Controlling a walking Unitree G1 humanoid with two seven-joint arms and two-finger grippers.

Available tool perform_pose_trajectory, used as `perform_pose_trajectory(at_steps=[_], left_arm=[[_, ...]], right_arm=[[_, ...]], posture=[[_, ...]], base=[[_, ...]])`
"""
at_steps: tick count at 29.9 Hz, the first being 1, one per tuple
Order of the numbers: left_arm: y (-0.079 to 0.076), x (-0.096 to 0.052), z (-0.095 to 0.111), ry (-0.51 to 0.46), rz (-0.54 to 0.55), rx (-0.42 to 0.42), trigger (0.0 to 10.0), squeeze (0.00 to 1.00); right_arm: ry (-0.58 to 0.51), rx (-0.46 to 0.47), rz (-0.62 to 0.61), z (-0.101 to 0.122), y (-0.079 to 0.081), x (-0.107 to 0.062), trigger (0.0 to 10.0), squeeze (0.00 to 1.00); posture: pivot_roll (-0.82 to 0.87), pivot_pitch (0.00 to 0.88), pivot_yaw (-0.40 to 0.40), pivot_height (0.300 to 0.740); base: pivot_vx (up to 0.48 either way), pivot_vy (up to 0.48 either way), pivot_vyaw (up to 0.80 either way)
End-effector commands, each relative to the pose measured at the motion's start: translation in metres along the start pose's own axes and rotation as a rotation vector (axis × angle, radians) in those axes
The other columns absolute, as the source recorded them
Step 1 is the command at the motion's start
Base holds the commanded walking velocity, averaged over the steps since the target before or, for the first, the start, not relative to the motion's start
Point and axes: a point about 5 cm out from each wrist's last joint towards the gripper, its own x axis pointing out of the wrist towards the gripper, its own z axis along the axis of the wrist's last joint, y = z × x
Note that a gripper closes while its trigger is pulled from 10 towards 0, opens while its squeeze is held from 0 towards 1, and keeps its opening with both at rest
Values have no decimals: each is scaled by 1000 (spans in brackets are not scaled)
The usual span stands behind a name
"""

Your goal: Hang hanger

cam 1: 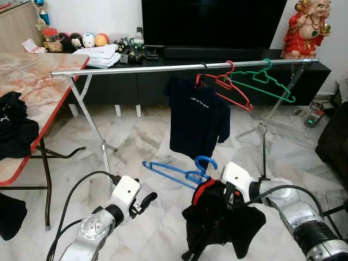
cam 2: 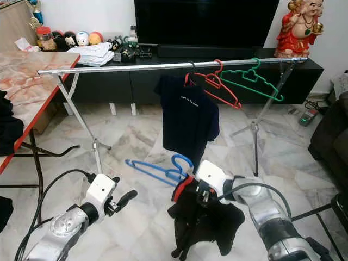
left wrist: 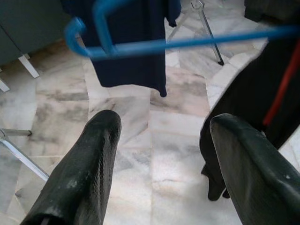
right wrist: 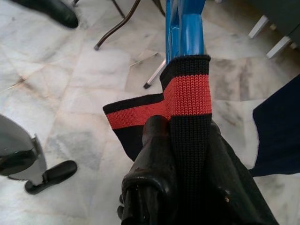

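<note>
A silver clothes rail (cam 1: 136,68) spans the room at chest height. On it hang a navy T-shirt (cam 1: 196,119), a red hanger (cam 1: 231,87) and a green hanger (cam 1: 266,81). Below the T-shirt, my right gripper (right wrist: 187,129) is shut on a blue hanger (cam 1: 179,174) at the neck, over the red-and-black collar (right wrist: 187,93) of a black garment (cam 1: 223,223) that droops from it. The hanger's hook (cam 1: 205,161) points up, well under the rail. My left gripper (cam 1: 145,200) is open and holds nothing, low and to the left of the blue hanger (left wrist: 187,44).
A folding table (cam 1: 38,76) with black clothes (cam 1: 13,128) stands on the left. The rack's legs (cam 1: 103,147) splay onto the marble floor. Behind the rail are a dark TV cabinet (cam 1: 109,87) and a red statue (cam 1: 304,30). A dark sofa (cam 1: 334,141) is on the right.
</note>
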Motion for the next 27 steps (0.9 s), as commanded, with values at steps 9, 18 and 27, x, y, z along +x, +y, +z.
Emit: perform_pose_trajectory(at_steps=[9,18,27], left_arm=[[-13,11,-22,95,-26,252,10000,0],[-19,25,-30,99,16,301,10000,0],[-23,34,-34,100,42,325,10000,0]], right_arm=[[-97,-93,-63,45,-14,-6,0,0],[-189,-117,-32,72,1,-10,0,0],[-237,-97,5,90,23,-7,0,0]], posture=[[42,30,-27,740],[20,25,-25,740],[14,35,-35,740]], base=[[0,0,0],[0,0,0],[0,0,0]])
